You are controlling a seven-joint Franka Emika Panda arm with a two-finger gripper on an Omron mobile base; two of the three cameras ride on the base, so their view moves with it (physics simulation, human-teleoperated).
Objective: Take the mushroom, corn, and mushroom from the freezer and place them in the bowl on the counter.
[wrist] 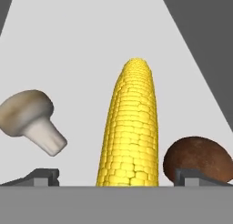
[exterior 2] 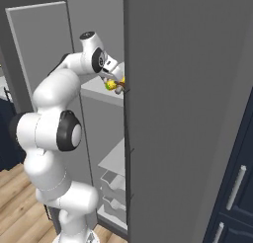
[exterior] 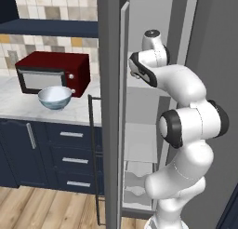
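Observation:
In the hand view my gripper (wrist: 118, 178) is open, and the yellow corn (wrist: 131, 127) lies lengthwise between its two fingertips (wrist: 42, 176) on the freezer's pale shelf (wrist: 91, 45). Neither fingertip touches the cob. A pale mushroom (wrist: 29, 118) lies to the left of the corn, a brown mushroom (wrist: 196, 157) to the right, just behind the right fingertip. In the right base view the hand (exterior 2: 110, 70) reaches into the freezer (exterior 2: 99, 34) at the shelf, where the corn (exterior 2: 112, 84) shows. The bowl (exterior: 55, 97) stands on the counter (exterior: 14, 104).
A dark red microwave (exterior: 53, 72) stands behind the bowl. The freezer door (exterior: 109, 107) hangs open edge-on between the counter and the arm, its thin dark handle (exterior: 94, 158) on the counter side. Lower drawers (exterior: 137, 184) sit below the shelves. Navy cabinets (exterior: 69, 158) lie under the counter.

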